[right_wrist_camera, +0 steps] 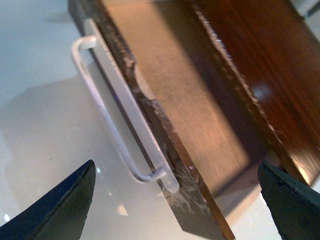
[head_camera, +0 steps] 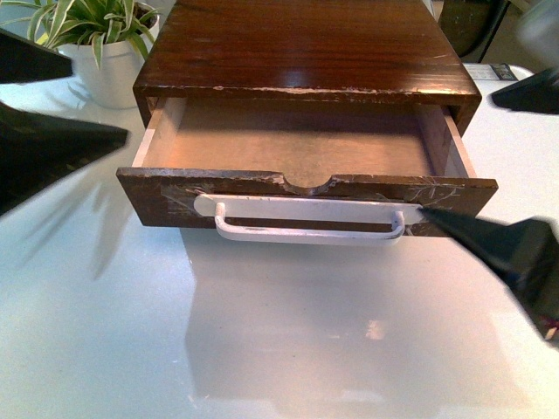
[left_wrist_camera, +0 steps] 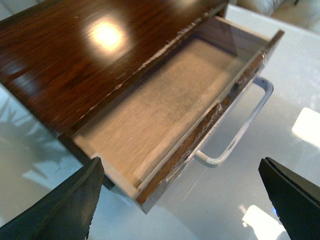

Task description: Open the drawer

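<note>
The drawer point(head_camera: 166, 194) is pulled well out of its dark wooden cabinet point(head_camera: 306, 44), and its pale inside is bare. Its white bar handle point(head_camera: 310, 229) faces me, with tape patches and a half-round notch on the front. My left gripper point(head_camera: 100, 98) is open by the drawer's left side, touching nothing. My right gripper point(head_camera: 457, 154) is open at the drawer's right front corner, its lower fingertip point(head_camera: 437, 218) near the handle's end. The left wrist view shows the drawer point(left_wrist_camera: 160, 115), the handle point(left_wrist_camera: 240, 130) and the open gripper point(left_wrist_camera: 180, 167). The right wrist view shows the drawer point(right_wrist_camera: 190, 100), the handle point(right_wrist_camera: 107, 110) and the open gripper point(right_wrist_camera: 176, 170).
A potted green plant point(head_camera: 105, 44) in a white pot stands at the back left beside the cabinet. The cabinet rests on a glossy white table point(head_camera: 262, 349). Dark objects show at the back right.
</note>
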